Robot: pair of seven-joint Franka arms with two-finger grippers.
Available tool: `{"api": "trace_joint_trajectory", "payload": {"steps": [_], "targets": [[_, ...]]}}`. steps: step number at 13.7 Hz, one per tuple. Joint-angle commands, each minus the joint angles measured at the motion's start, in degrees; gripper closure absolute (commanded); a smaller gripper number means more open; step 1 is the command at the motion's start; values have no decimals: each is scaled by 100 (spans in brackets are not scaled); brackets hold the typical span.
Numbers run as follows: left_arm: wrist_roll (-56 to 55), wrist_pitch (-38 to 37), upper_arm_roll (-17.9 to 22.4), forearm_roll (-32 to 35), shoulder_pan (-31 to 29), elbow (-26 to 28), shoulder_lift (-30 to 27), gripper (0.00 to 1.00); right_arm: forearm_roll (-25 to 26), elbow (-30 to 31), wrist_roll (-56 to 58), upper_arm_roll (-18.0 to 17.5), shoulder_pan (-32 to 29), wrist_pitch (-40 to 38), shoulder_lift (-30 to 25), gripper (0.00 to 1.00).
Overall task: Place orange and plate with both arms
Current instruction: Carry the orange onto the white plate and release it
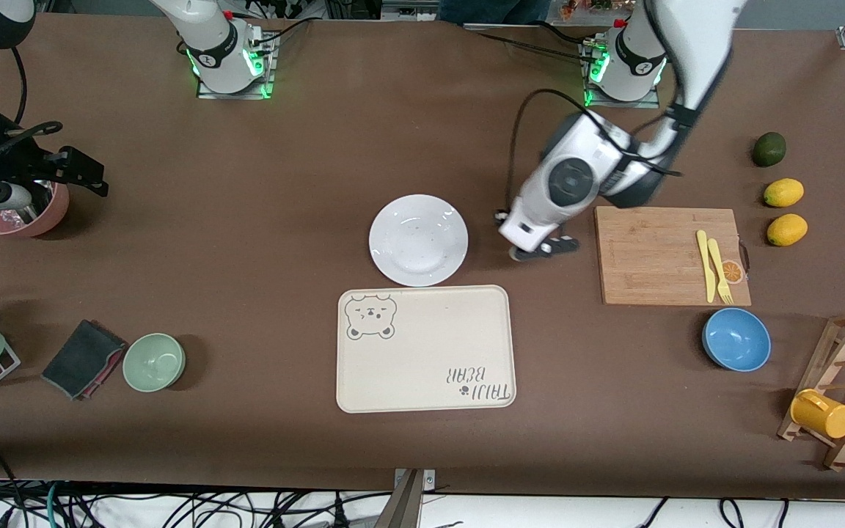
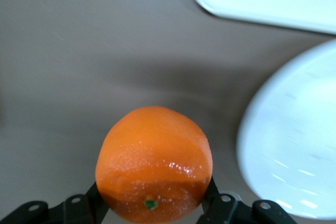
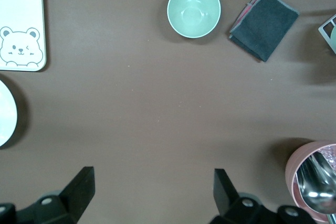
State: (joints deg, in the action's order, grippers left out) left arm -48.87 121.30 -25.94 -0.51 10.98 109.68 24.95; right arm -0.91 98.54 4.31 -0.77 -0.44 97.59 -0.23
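My left gripper [image 1: 540,248] is shut on the orange [image 2: 154,156], a round red-orange fruit held between both fingers [image 2: 218,205]. It hangs just above the bare table between the white plate [image 1: 418,240] and the wooden cutting board [image 1: 668,255]. In the front view the orange is hidden under the hand. The plate's rim shows beside the orange in the left wrist view [image 2: 294,145]. My right gripper [image 1: 81,172] is open and empty [image 3: 152,187], high over the table at the right arm's end, beside a pink cup [image 1: 19,213].
A cream bear-printed tray [image 1: 426,348] lies just nearer the camera than the plate. A green bowl [image 1: 154,361] and a dark cloth [image 1: 83,358] lie near the right arm's end. A blue bowl [image 1: 736,339], two lemons [image 1: 783,192], a lime [image 1: 769,149] and a wooden rack [image 1: 844,389] are at the left arm's end.
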Motion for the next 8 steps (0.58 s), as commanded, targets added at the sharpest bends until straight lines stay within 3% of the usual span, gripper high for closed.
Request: {"api": "trace_joint_trajectory", "payload": {"steps": [1,6,8], "targets": [[-937,-45,63,-160,711,-981,728,95,-59,-80,-1,-19,9,-74,40,0],[-1959,657,80,-151,1486,-1835,1730,95,-59,-80,8,-2,0,-91,40,0],[-2047,1070,89,-169,1600,-1871,1933,95,-59,-80,8,-2,0,-74,40,0]]}}
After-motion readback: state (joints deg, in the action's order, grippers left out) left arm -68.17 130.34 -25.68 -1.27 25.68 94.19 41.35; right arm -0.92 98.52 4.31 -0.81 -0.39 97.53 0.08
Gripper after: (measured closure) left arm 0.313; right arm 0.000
